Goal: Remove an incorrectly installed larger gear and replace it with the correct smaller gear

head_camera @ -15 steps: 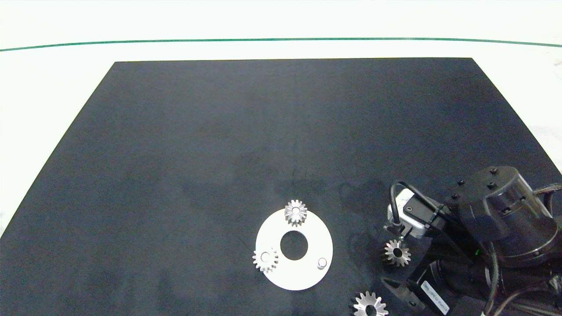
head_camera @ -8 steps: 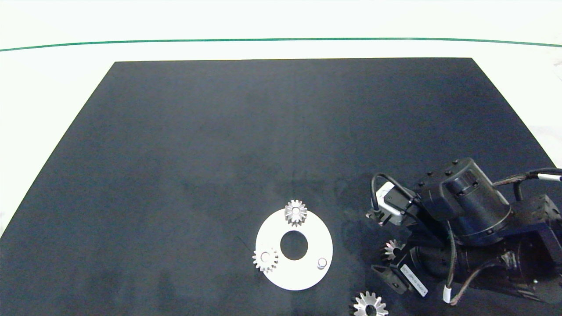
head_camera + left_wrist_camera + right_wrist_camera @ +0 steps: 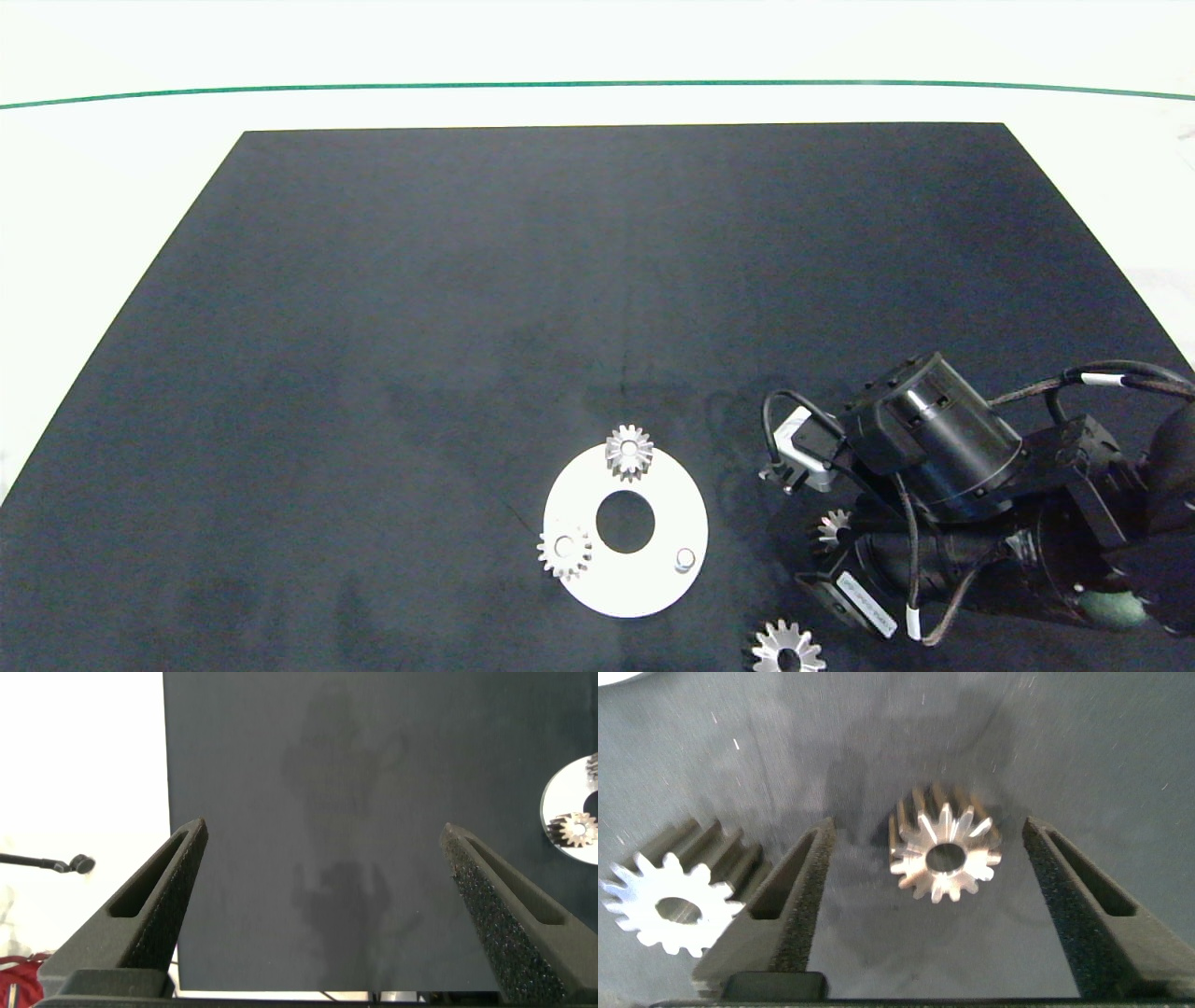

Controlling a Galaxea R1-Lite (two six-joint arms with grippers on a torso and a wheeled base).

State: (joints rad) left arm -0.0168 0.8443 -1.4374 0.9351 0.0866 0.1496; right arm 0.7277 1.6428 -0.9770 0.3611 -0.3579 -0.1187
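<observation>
The smaller gear (image 3: 945,855) lies flat on the black mat, squarely between the fingers of my right gripper (image 3: 929,829), which is open and not touching it. In the head view this smaller gear (image 3: 832,528) is half hidden under the right arm (image 3: 934,467). The larger gear (image 3: 787,651) lies on the mat at the near edge, just outside one right finger (image 3: 794,905); it shows as a larger gear (image 3: 674,903) there too. My left gripper (image 3: 322,833) hangs open over the mat's left border, holding nothing.
A white ring plate (image 3: 653,583) sits left of the right arm, carrying two small gears (image 3: 629,452) (image 3: 564,551) and one bare peg (image 3: 685,558). The black mat (image 3: 467,308) stretches wide behind it. The plate (image 3: 561,798) also shows in the left wrist view.
The right arm has swung left and tipped down over the smaller gear, covering more of it. Gears and plate have not moved.
</observation>
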